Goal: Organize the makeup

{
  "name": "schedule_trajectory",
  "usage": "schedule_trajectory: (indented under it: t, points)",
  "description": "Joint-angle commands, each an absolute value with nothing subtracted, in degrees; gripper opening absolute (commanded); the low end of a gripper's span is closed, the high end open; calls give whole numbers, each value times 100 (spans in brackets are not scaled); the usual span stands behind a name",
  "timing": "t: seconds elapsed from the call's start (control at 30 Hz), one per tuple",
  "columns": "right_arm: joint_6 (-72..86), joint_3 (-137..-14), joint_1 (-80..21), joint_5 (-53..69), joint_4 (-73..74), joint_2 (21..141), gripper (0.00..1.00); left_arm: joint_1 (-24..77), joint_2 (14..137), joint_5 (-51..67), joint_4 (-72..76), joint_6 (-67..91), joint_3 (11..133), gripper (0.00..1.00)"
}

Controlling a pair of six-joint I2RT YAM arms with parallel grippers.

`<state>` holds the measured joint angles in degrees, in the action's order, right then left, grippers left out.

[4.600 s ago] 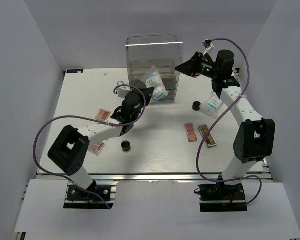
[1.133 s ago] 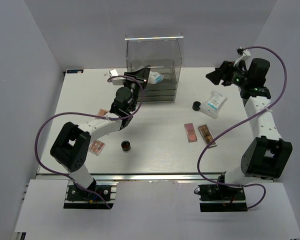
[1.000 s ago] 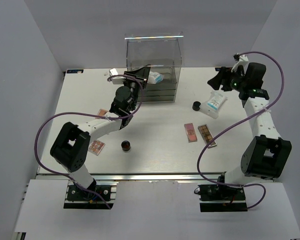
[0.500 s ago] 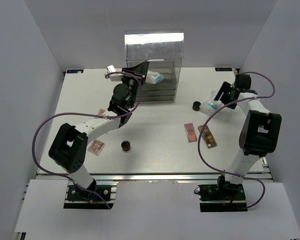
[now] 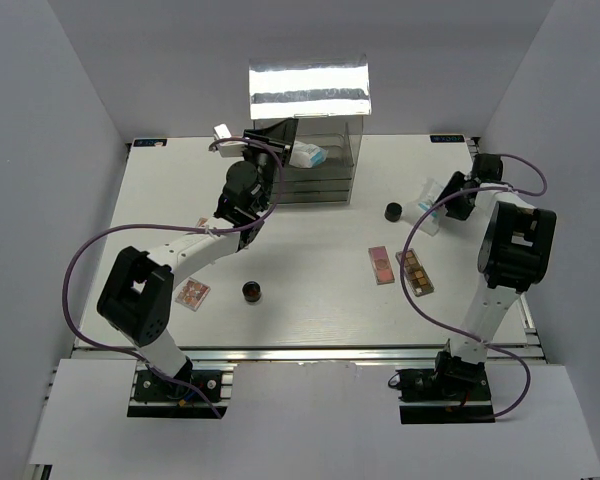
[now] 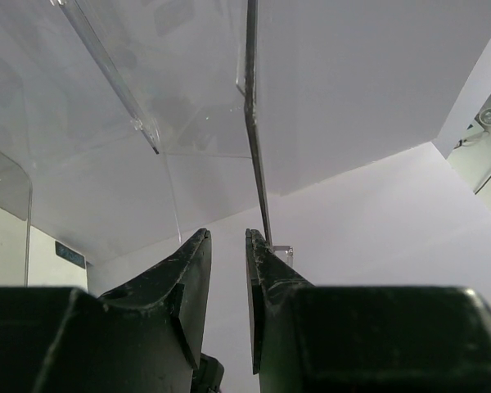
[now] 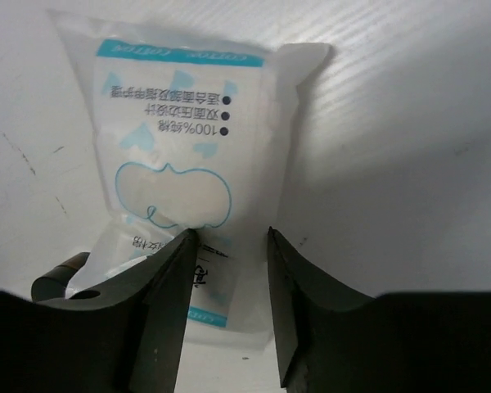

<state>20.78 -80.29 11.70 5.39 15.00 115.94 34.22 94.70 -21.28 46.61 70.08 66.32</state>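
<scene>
My right gripper (image 5: pixel 448 196) is open, low over a white-blue crinkly packet (image 5: pixel 426 212) on the table at the right. In the right wrist view the fingers straddle the packet's (image 7: pixel 172 139) near end, with the gripper (image 7: pixel 229 237) just above it. A black cylinder (image 5: pixel 392 212) stands left of the packet. My left gripper (image 5: pixel 271 150) is at the left front of the clear drawer box (image 5: pixel 320 175). Its raised lid (image 5: pixel 308 90) edge (image 6: pixel 251 123) meets the right fingertip (image 6: pixel 258 246), and the narrow gap between the jaws (image 6: pixel 229 237) is empty. A second packet (image 5: pixel 309 155) lies in the box.
A pink palette (image 5: pixel 380 265) and a brown palette (image 5: pixel 414 271) lie at centre right. A round dark jar (image 5: pixel 250 291) and a palette (image 5: pixel 193 294) lie at front left. Another palette (image 5: pixel 204 227) shows partly under my left arm.
My right gripper has swung down from high at the back right to the packet on the table. The box lid has tilted further up, with my left gripper under it.
</scene>
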Motion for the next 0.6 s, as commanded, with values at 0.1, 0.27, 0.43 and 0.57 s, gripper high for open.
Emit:
schedule_trajectory:
  t: [0.1,0.27,0.43,0.57]
  points:
    - [1881,-8279,1388,1080,1187,11821,14,3393,9097,-2039,4737,7031,6838,35]
    - [1600,-8095,1600,1555,740,11172,0,3393,9132,-2039,4720,7075,6926,35]
    - [994,-7656,1565,2898,299,10215,0,3393,9176,-2013,4702,7110,7031,35]
    - [-427,-7287,1319,4357,307,9511,0,3393,9202,-2022,4641,7154,7146,36]
